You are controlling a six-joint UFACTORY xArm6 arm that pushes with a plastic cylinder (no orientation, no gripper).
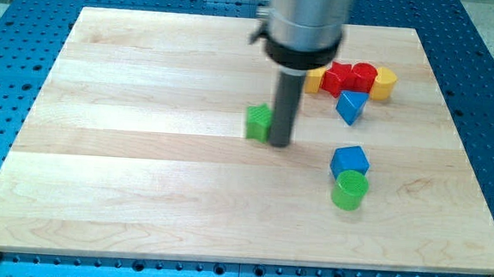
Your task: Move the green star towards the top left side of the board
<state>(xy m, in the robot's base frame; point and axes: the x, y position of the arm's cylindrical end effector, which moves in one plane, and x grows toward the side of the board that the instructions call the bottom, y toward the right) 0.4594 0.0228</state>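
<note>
The green star [258, 122] lies near the middle of the wooden board [142, 166], partly hidden on its right side by the rod. My tip [279, 144] rests on the board right at the star's right edge, touching or nearly touching it. The dark rod rises to a grey cylinder at the view's top.
At the upper right lie a yellow block [315, 80], a red star [337, 79], a red cylinder [363, 76] and a yellow heart [383, 83] in a row. A blue triangular block [350, 106] lies below them. A blue block [349, 160] and a green cylinder [349, 191] sit lower right.
</note>
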